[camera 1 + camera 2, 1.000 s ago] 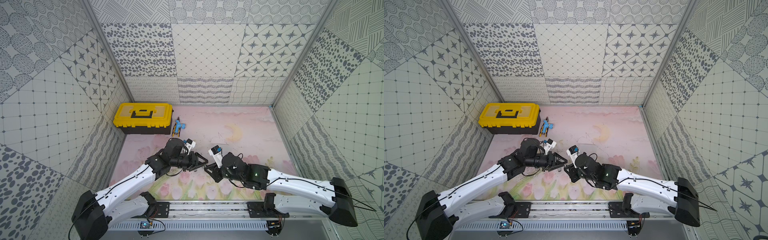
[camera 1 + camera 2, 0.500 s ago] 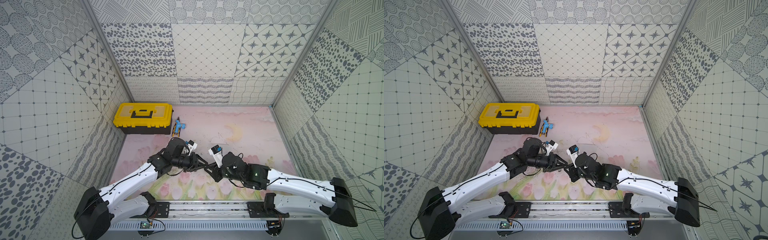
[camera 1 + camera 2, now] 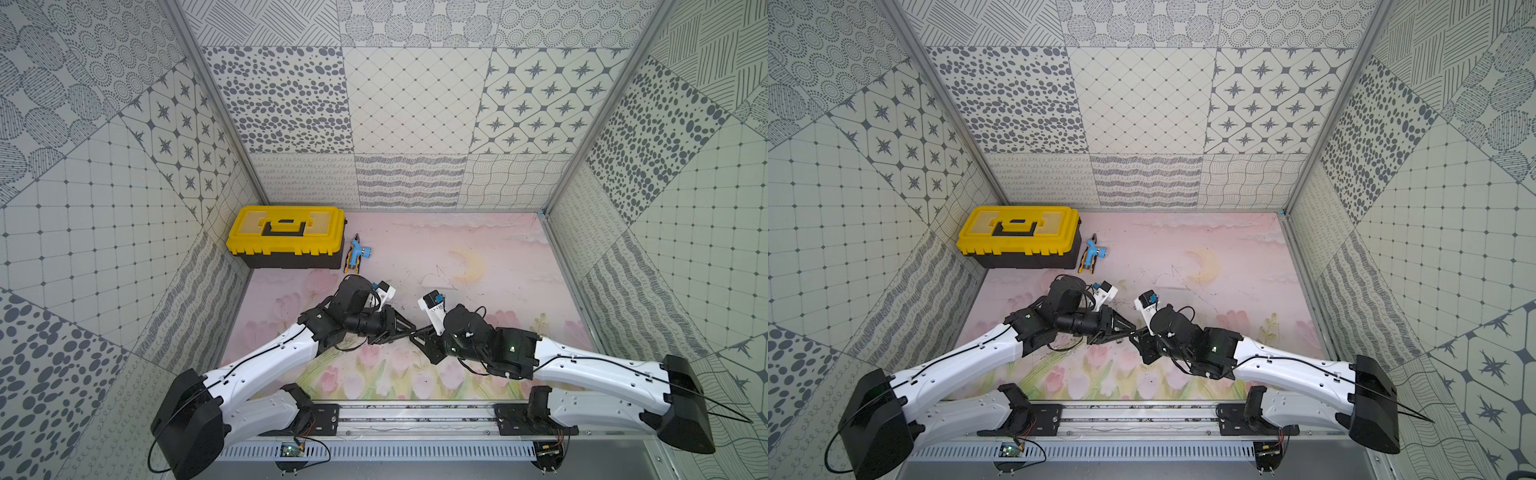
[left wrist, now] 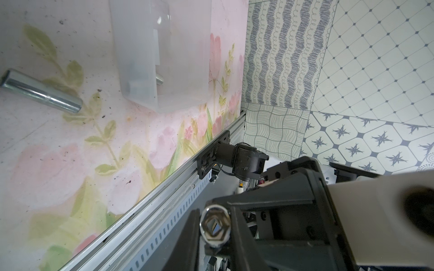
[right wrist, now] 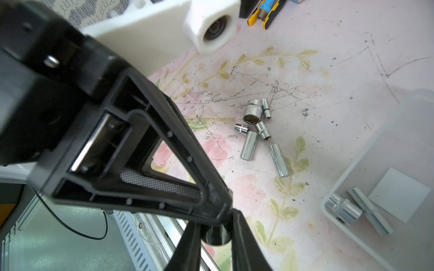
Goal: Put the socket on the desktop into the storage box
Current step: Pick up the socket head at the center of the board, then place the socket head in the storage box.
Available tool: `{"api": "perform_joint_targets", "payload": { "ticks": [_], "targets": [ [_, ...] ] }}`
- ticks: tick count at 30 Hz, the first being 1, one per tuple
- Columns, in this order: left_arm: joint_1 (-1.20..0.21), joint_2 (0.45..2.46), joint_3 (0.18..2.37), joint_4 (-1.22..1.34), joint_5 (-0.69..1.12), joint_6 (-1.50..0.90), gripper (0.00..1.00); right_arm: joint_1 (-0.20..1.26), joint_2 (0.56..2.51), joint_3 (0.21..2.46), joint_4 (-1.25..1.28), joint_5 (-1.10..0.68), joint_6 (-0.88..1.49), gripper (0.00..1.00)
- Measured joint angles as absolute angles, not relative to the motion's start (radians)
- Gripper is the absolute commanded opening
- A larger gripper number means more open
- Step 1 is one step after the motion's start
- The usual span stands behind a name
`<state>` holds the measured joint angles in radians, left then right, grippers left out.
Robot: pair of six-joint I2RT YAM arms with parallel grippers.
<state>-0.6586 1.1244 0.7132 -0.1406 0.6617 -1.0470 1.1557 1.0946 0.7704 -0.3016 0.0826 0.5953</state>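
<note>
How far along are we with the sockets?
Done: at least two sockets lie in the storage box. In hand: the left tool and right tool both pinch one held socket between them, apparently a handover. Remaining: six loose sockets lie clustered on the desktop.

No legible text anywhere.
</note>
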Motion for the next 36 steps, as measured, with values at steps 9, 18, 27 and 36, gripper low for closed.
{"api": "perform_joint_targets", "payload": {
  "ticks": [9,18,27,36],
  "targets": [
    [-0.659,1.096,0.721,-0.172,0.573,-1.052,0.00,1.149,1.050,0.767,-0.295,0.149,0.610,0.67],
    [-0.659,1.050,0.752,-0.243,0.402,-1.033,0.00,0.950,0.903,0.743,-0.524,0.324,0.763,0.66],
    [-0.659,1.125,0.840,-0.302,0.288,-0.986,0.00,0.688,0.858,0.743,-0.773,0.278,0.831,0.53],
    [-0.727,1.264,0.987,-0.333,0.216,-0.929,0.00,0.579,0.857,0.743,-0.847,0.198,0.802,0.28]
  ]
}}
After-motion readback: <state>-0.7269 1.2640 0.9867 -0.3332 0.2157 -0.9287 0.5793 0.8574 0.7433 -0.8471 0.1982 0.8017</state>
